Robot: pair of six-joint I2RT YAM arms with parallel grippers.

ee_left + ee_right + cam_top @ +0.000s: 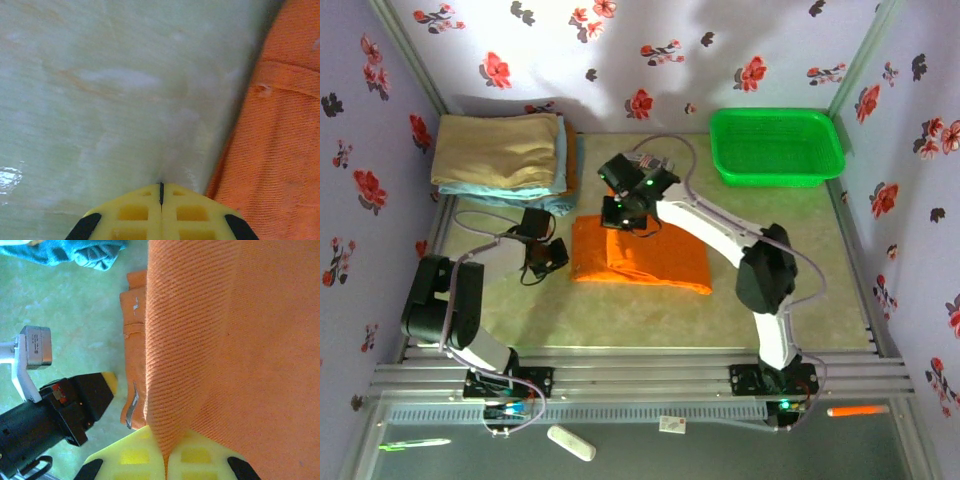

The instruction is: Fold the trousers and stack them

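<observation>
The trousers (650, 262) lie as a folded slab at the centre of the worktop (800, 300). The right tool (166, 457) is clenched on a ridge of their cloth near the slab's 11 o'clock corner. The left tool (161, 192) is clenched on nothing, just off the 9 o'clock edge. Folding looks nearly done — the next move likely lays the held cloth down and flattens the slab.

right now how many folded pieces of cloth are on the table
At least 4: the tan folded cloth at far left, the light blue and orange-brown folded cloths under it, the orange trousers mid-table. More layers may hide in that stack.
</observation>
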